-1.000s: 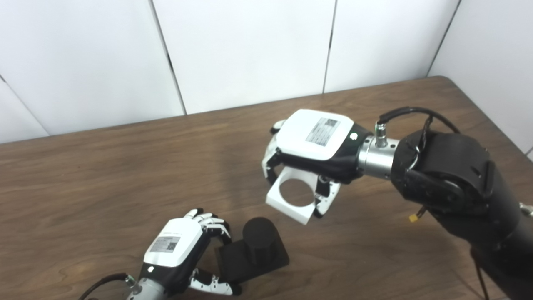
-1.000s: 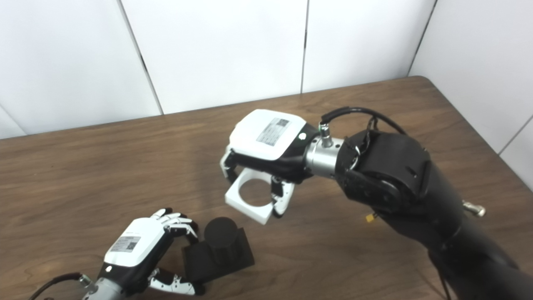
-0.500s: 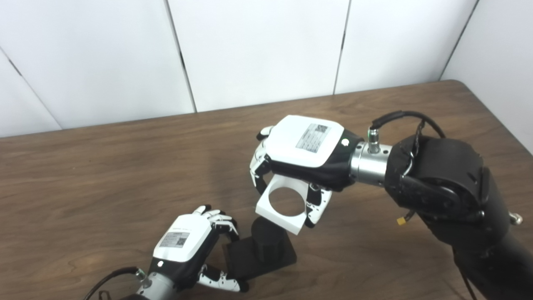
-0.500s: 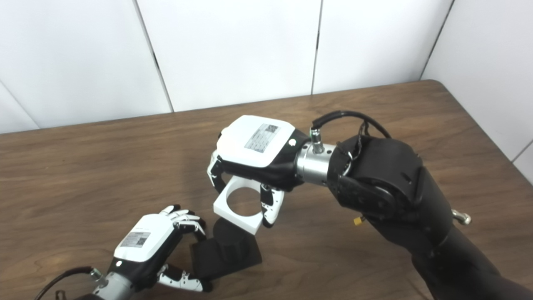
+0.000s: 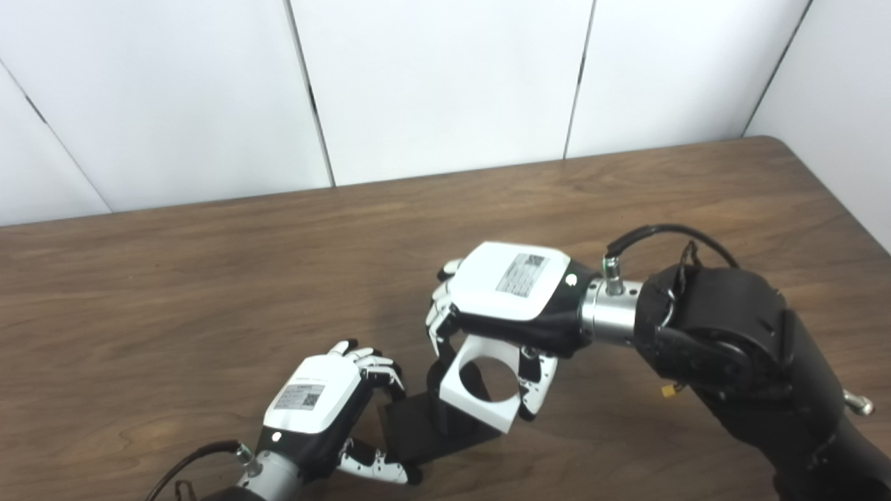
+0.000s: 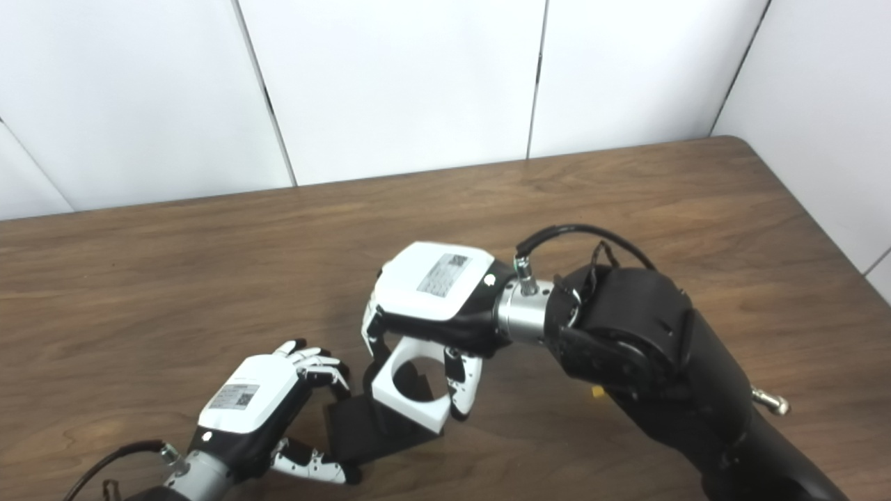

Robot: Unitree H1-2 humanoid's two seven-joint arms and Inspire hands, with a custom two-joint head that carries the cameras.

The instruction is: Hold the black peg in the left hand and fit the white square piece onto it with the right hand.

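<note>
Black plastic forms the peg [image 5: 445, 390], an upright cylinder on a flat square base, low on the brown wooden table [image 5: 209, 278]. The left hand [image 5: 327, 410] grips the base, fingers curled over its far edge and thumb against the near edge. The white square piece [image 5: 484, 386], with a round hole through it, is pinched at opposite sides by the right hand [image 5: 508, 299]. It is held tilted above and to the right of the peg's top, and part of the black cylinder shows through the hole. By my reading the piece is not on the peg yet; levelling it and pressing it down to the base remain.
</note>
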